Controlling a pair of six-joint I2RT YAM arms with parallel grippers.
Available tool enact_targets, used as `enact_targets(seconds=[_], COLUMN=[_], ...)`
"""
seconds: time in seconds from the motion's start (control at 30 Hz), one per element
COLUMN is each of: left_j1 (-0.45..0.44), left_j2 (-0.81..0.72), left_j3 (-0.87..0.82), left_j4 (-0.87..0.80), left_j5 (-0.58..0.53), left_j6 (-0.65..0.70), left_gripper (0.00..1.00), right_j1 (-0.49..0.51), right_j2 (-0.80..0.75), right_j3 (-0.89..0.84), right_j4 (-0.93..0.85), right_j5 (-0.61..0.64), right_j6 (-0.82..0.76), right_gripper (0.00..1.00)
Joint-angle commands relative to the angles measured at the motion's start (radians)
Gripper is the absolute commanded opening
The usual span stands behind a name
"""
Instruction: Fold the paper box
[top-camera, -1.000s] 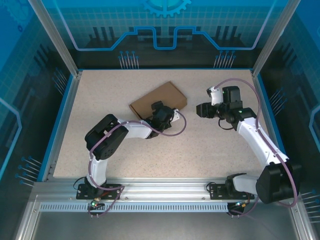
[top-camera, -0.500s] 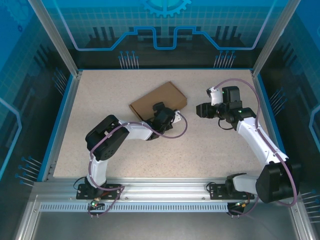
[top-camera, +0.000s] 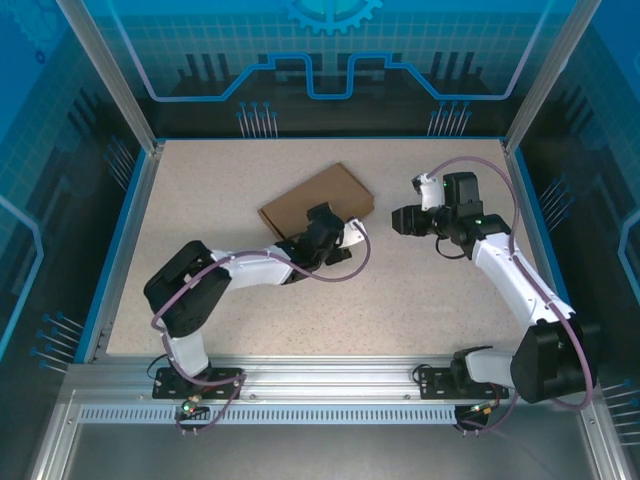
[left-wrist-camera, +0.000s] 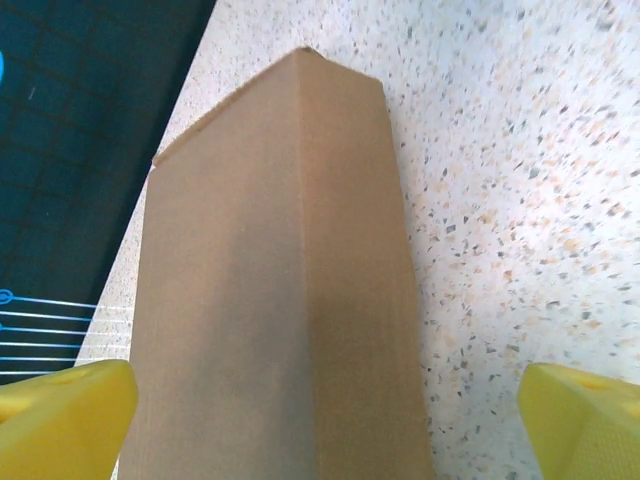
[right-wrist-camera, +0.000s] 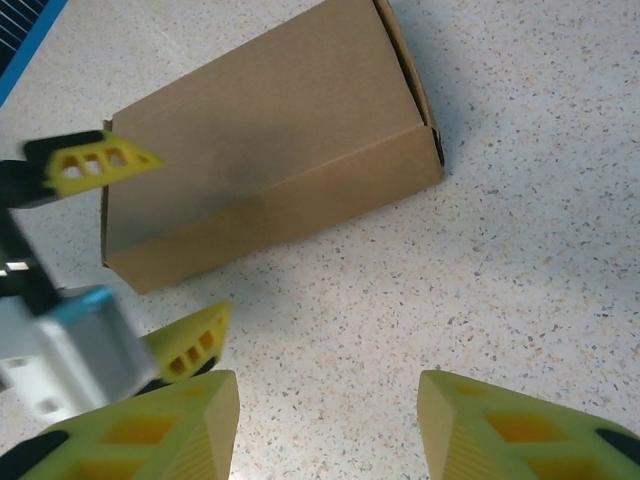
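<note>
The paper box (top-camera: 318, 196) is a closed, flat brown cardboard box lying at an angle on the speckled table. My left gripper (top-camera: 320, 228) is at its near end, wide open. In the left wrist view the box (left-wrist-camera: 270, 280) runs away from me between the yellow fingertips (left-wrist-camera: 62, 418). From the right wrist view, one left finger (right-wrist-camera: 95, 163) is over the box (right-wrist-camera: 270, 165) top and the other is beside it, above the table; contact cannot be told. My right gripper (top-camera: 398, 220) hovers right of the box, open, with bare table between its fingers (right-wrist-camera: 150, 430).
A blue rim (top-camera: 128, 245) borders the table, with aluminium posts and blue panels behind it. Open table surface lies to the right of the box and towards the near edge (top-camera: 400, 310).
The left arm's elbow has dropped down and to the left while its gripper stayed at the box's near end. The right arm and the box have not moved.
</note>
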Motion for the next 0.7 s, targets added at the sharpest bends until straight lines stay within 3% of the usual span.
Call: enact_targets(seconds=[0.0,0.27,0.47,0.67], left_j1=[0.021,0.221,0.372,0.523], left_j2=[-0.081,-0.101,0.002,0.164], left_j3=[-0.012,0.134,0.315,0.482], left_j4=[-0.043,-0.333,-0.487,-0.557], left_j5=[0.066,0.25,0.356,0.56], left_j6=[-0.135,-0.47,-0.628,-0.797], left_gripper=[0.99,0.99,0.98,0.95], right_j1=[-0.005,0.135,0.262,0.304], right_j2=[0.055,0.248,0.454,0.616], right_j3=[0.022,0.055,0.143,0.232], right_j4=[0.033,0.139,0.213,0.251], right_j5=[0.008,0.011,0.044,0.045], right_j6=[0.013,0.075,0.118,0.15], right_gripper=[0.51,0.51,0.45,0.36])
